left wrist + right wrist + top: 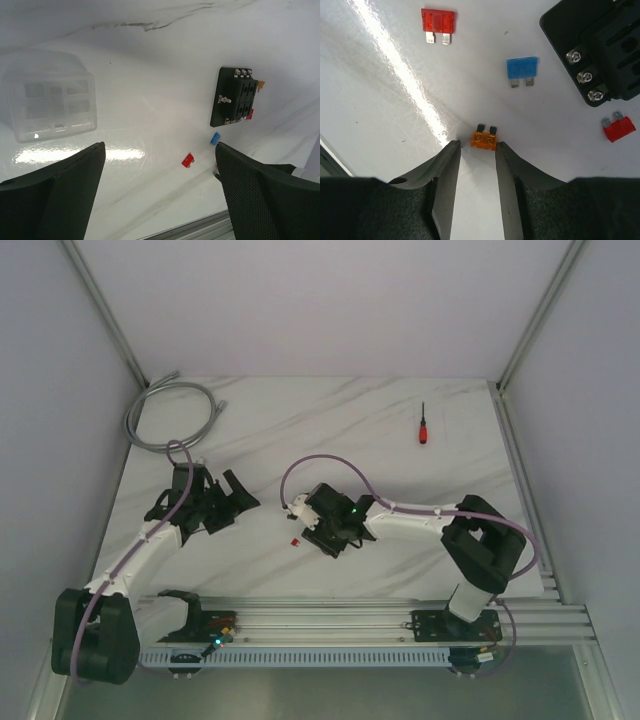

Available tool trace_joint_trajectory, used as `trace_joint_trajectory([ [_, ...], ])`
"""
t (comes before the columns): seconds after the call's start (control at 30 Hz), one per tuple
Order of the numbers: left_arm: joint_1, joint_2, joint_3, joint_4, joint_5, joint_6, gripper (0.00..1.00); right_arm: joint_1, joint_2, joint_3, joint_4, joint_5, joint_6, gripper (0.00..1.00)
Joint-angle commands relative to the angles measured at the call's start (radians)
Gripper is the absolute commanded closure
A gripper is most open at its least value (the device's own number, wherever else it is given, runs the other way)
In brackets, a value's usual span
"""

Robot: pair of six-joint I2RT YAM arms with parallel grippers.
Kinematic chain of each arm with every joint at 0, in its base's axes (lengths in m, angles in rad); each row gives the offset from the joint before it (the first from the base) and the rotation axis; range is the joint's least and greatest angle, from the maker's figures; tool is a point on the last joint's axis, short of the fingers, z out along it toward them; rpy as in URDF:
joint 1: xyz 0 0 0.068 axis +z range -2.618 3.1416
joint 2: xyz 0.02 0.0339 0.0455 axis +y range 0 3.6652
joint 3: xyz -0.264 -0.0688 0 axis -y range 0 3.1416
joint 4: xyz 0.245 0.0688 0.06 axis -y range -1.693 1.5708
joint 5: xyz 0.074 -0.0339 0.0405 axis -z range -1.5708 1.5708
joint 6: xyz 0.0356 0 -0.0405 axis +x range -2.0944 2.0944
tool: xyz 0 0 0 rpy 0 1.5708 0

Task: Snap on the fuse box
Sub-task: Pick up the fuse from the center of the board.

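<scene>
The black fuse box (234, 97) lies flat on the white table, with screw terminals along its edges; its corner shows in the right wrist view (600, 45). A clear plastic cover (50, 102) lies apart, to its left. My left gripper (160, 146) is open wide and empty, above the table (228, 502). My right gripper (477, 145) hovers low (325, 530), jaws a narrow gap apart, with an orange fuse (484, 139) on the table right at its tips, touching the right fingertip, not clamped. In the top view the fuse box is hidden by the right gripper.
Loose fuses lie near the box: red (438, 21), blue (522, 67) and another red (619, 129). A red-handled screwdriver (423, 425) lies at the back right, a grey cable coil (170, 410) at the back left. A metal rail (350, 620) runs along the near edge.
</scene>
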Motion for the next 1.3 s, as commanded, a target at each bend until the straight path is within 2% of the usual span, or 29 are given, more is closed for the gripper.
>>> trace_joint_trajectory([
  [0.0,-0.007,0.009,0.031,0.009,0.016,-0.008,0.00,-0.002,0.030,0.057,-0.095,0.011,0.047,0.59],
  [0.23,-0.013,0.015,0.036,0.009,0.013,-0.007,0.00,0.007,0.052,0.077,-0.133,0.060,0.095,0.62],
  [0.87,-0.037,0.025,0.038,0.008,0.012,-0.011,0.00,0.039,0.075,0.057,-0.078,0.117,0.132,0.62],
  [1.27,-0.068,0.026,0.023,0.049,0.065,-0.026,0.01,0.036,-0.008,-0.001,-0.032,0.131,0.128,0.69],
])
